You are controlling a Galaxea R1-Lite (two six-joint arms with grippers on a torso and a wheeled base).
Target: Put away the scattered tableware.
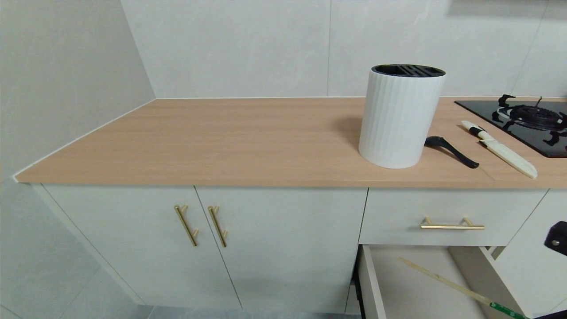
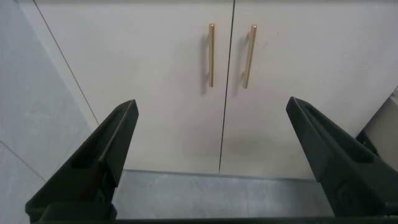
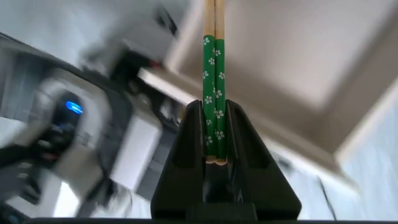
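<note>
A pair of wooden chopsticks [image 3: 211,37] with green flowered ends is clamped in my right gripper [image 3: 215,109], which is shut on them. In the head view the chopsticks [image 1: 443,279] slant over the open lower drawer [image 1: 370,283] at the bottom right. On the wooden counter [image 1: 221,141] stand a white ribbed utensil holder [image 1: 398,117] with a black slotted top, a black spoon [image 1: 449,150] just to its right, and a white-bladed knife [image 1: 500,149] beyond that. My left gripper [image 2: 211,124] hangs open and holds nothing, low in front of the cabinet doors [image 2: 224,81].
A black gas hob [image 1: 527,122] sits at the counter's right end. Tiled walls close off the back and left. Below the counter are two doors with gold handles [image 1: 201,225] and a shut upper drawer [image 1: 452,217] above the open one.
</note>
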